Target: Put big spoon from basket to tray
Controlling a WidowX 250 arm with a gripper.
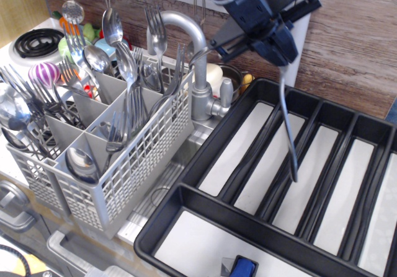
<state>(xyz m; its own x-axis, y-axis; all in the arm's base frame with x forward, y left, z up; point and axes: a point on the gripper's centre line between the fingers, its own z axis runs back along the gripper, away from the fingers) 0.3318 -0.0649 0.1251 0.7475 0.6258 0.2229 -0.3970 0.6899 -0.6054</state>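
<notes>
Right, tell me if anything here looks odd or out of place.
Only one thing: a small blue object sits in the tray's front cross compartment, and it is no piece of cutlery. The hand hangs the big spoon almost upright over the slots.

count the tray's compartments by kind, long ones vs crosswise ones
tray compartments in view:
long slots: 5 (the rightmost is cut off by the picture's edge)
crosswise front compartment: 1
total: 6
</notes>
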